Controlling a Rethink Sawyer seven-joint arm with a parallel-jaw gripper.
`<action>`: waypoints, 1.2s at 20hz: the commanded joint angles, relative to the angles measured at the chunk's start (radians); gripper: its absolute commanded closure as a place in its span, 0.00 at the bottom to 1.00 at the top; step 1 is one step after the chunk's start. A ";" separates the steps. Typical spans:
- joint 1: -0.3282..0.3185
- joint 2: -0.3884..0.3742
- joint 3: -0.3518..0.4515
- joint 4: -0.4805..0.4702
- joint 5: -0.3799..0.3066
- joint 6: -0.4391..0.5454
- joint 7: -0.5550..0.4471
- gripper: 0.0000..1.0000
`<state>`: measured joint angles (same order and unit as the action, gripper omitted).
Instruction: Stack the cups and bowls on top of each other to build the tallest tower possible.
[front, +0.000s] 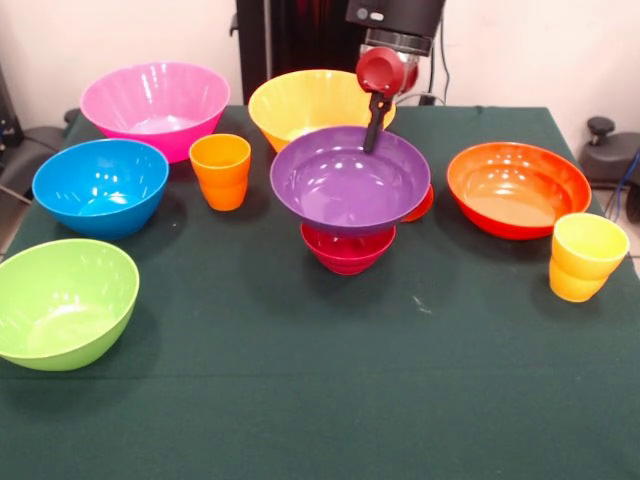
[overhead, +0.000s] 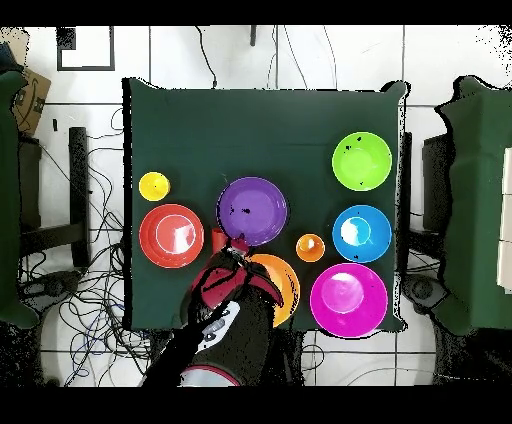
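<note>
I see the gripper (front: 376, 128) at the far rim of the purple bowl (front: 345, 185), which it holds over the small red bowl (front: 347, 250). Jaw state: closed. Ribbed orange cup (front: 221, 170) stands just left; yellow cup (front: 585, 256) far right.

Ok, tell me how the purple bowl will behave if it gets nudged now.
The purple bowl is held by its rim above the much smaller red bowl, overhanging it all round, so it would probably stay in the gripper's grasp. Its glossy surface suggests it may slide easily once released. It looks like thin plastic, likely light. The hand grips its far rim.
</note>
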<state>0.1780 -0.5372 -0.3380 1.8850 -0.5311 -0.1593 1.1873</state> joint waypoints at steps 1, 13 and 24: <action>0.023 0.058 0.015 -0.080 0.051 -0.012 0.178 1.00; 0.048 0.104 -0.007 -0.105 0.062 -0.038 0.184 1.00; 0.042 0.099 -0.007 -0.093 0.057 -0.093 0.189 1.00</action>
<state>0.2128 -0.4566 -0.4122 1.8708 -0.5281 -0.1960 1.1873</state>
